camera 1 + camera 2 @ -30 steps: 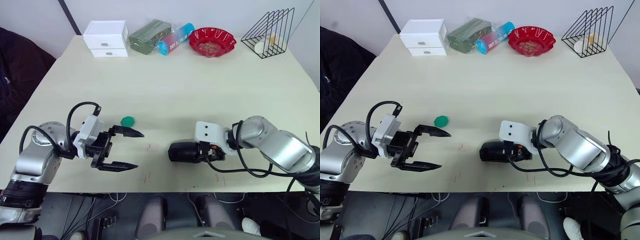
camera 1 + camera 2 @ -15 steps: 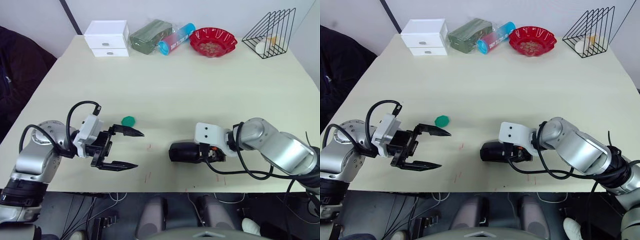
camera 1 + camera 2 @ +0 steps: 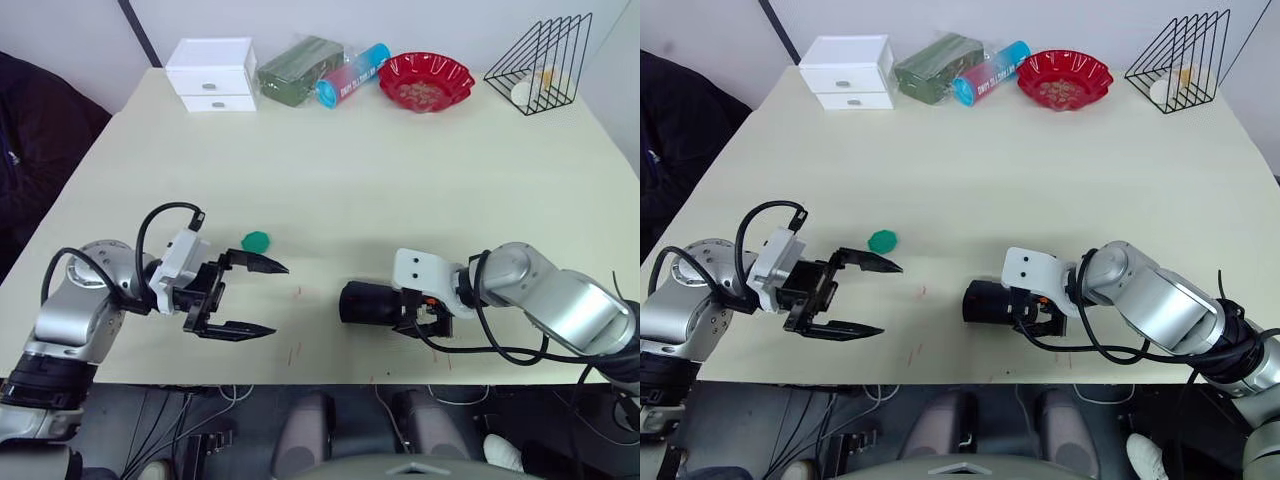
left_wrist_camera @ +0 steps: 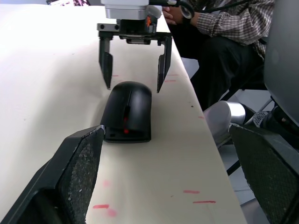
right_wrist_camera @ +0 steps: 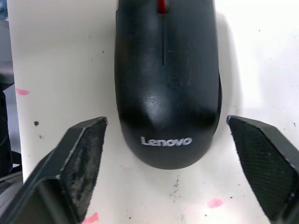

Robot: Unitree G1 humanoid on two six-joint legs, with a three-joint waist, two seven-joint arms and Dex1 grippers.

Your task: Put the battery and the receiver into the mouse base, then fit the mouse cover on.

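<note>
Your right gripper (image 3: 392,308) sits at the near edge of the table (image 3: 330,170), its black fingers spread to either side of the rear of the mouse, not touching it. From the head cameras you see the mouse cover (image 3: 365,303) seated on the mouse, which lies flat on the table near the front edge, pointing toward your left arm. Your left gripper (image 3: 262,298) hangs well to the left of the mouse with both fingers splayed wide and nothing between them. A green disc (image 3: 256,240) lies just beyond its upper finger. Along the far edge you have a white drawer box (image 3: 211,76), a green pouch (image 3: 299,71), a blue and red tube (image 3: 352,75), a red bowl (image 3: 425,81) and a black wire rack (image 3: 535,61).

Through the left wrist camera you look along the table at the mouse's front end: the closed shell, a red wheel in the middle, and the right gripper's two fingers (image 4: 105,63) straddling its far end. A person in a checked shirt (image 4: 229,23) sits off the table's edge.

Through the right wrist camera you see the cover from above, its Lenovo logo near the rear, with the open fingers (image 5: 77,163) clear of it on both sides.
</note>
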